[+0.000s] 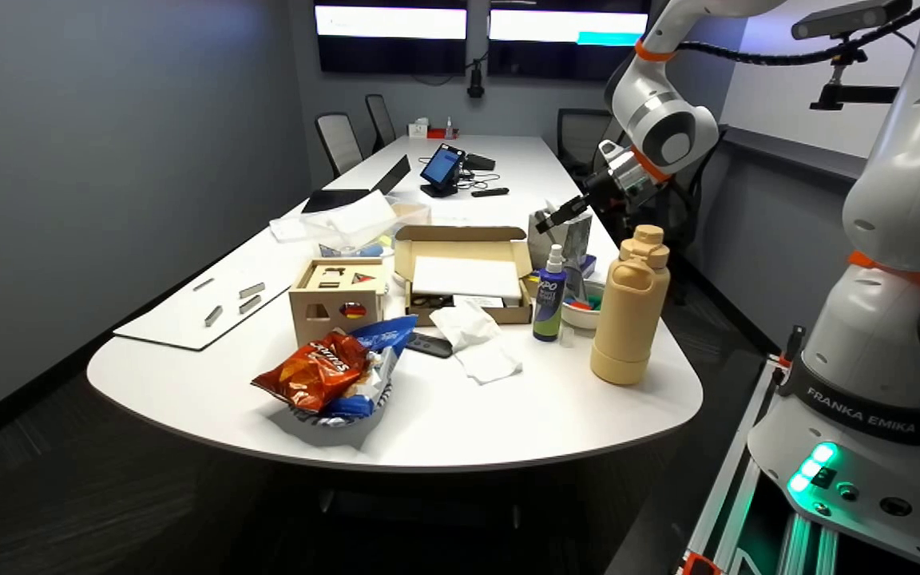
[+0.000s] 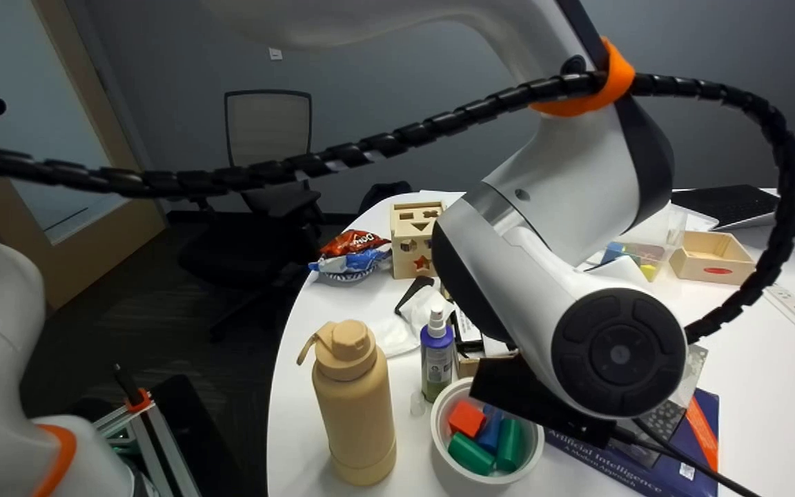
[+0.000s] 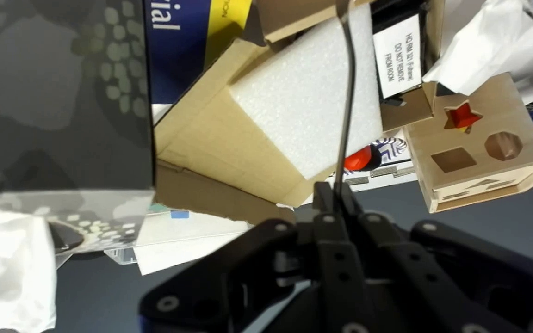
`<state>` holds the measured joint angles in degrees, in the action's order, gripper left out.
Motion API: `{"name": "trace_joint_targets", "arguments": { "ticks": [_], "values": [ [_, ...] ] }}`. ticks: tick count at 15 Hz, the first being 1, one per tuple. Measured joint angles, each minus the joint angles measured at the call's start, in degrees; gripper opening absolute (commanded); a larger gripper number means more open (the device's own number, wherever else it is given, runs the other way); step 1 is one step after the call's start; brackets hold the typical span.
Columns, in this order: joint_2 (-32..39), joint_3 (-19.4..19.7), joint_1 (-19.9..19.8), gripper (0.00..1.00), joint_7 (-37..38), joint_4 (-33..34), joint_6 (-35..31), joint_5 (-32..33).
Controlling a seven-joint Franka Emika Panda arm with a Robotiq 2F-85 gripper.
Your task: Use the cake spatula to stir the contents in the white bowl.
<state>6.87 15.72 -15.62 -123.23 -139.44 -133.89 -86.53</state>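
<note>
Claw [image 3: 337,187] pinched on the cake spatula [image 3: 348,92]. In an exterior view, the white bowl [image 2: 440,421] of blocks [image 2: 490,433] lies at three o'clock from the tan bottle [image 2: 356,414]. Grasping is done; stirring seems unfinished.

The white Franka Emika arm [image 2: 563,169] wears orange bands [image 2: 620,69] and black segmented cabling [image 2: 384,146]. Pale screws [image 3: 328,218] dot black jaws.

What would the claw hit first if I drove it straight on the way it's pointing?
Probably the open cardboard box, likely at its white foam block; the wrist view shows both beyond the claw. Depth is hard to judge, and the spatula it grips could touch something sooner.
</note>
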Motion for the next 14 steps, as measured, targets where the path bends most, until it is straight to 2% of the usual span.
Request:
{"name": "trace_joint_targets", "arguments": {
  "ticks": [9,14],
  "values": [
    [2.0,-2.2,1.9,0.01,-4.7,0.0,-2.5,-1.4],
    [2.2,-2.1,1.9,0.01,-4.4,0.0,-2.1,-0.8]
  ]
}}
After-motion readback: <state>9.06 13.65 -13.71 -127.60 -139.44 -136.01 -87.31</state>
